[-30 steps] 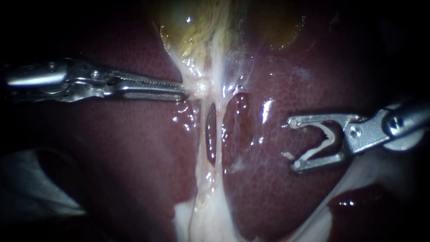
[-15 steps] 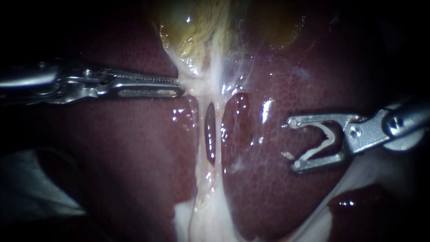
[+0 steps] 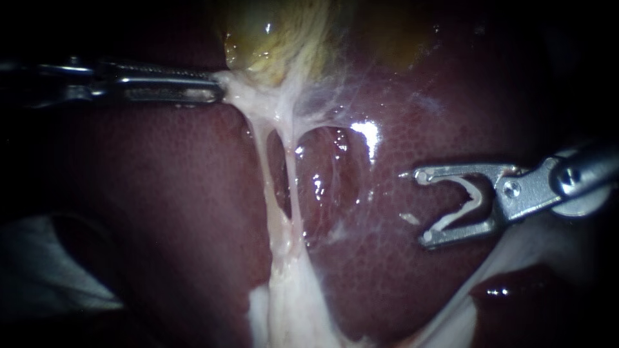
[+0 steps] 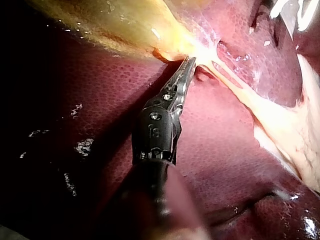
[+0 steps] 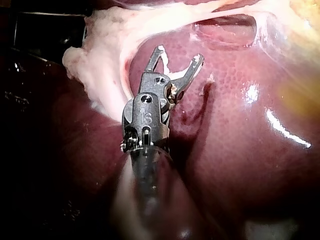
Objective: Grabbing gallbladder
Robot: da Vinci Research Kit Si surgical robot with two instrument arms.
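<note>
**Desk:** What do you count out there?

**Me:** Two instruments, one gallbladder, one liver, and two pale strands running down from the gallbladder. My left instrument [image 3: 216,89] comes in from the left. Its jaws are pressed together, pinching the gallbladder [image 3: 277,45] at its pale lower end, where the yellow sac narrows into whitish tissue. The left wrist view shows the same. There the left instrument [image 4: 191,61] has its tips nipped right at the narrowing of the gallbladder [image 4: 115,25], with the liver [image 4: 215,135] under the shaft.

**Desk:** And the right one?

**Me:** My right instrument [image 3: 420,206] hangs over the liver [image 3: 161,193], well apart from the strands. Its jaws are spread wide and hold an open whitish clip. The thin clip lies along their inner faces. In its own wrist view the right instrument [image 5: 180,55] gapes over the liver [image 5: 235,130].

**Desk:** The strands?

**Me:** Two. The left strand [image 3: 261,161] and the right strand [image 3: 290,174] meet above at the pinched spot and merge below into a white band [image 3: 290,309]. A window of bare liver shows between them.

**Desk:** What has changed since a second ago?

**Me:** My left instrument has gone up and to the left against the liver, dragging the pinched tissue with it. The strands, upright before, now slant toward the jaws. The window beside them has opened wider. The right instrument has not shifted.
</note>
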